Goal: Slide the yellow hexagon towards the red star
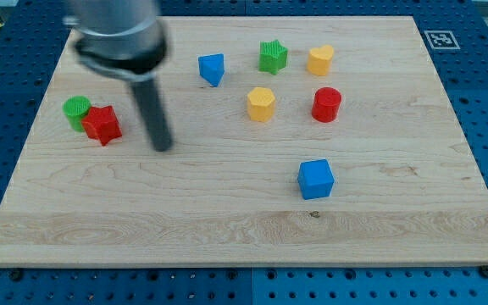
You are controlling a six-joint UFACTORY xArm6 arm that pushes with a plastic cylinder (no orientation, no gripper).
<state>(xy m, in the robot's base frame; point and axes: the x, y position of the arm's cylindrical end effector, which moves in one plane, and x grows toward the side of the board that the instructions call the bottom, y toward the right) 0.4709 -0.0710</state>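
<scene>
A single camera looks down at a slant from above the near edge of a wooden board [227, 212], close enough that the board nearly fills the frame. Blue pegboard table [481, 102] shows around its edges. No second view.

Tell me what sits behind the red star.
A green cylinder touches the red star on its upper-left side; the star covers its lower right part. My tip stands to the star's right, apart.
</scene>
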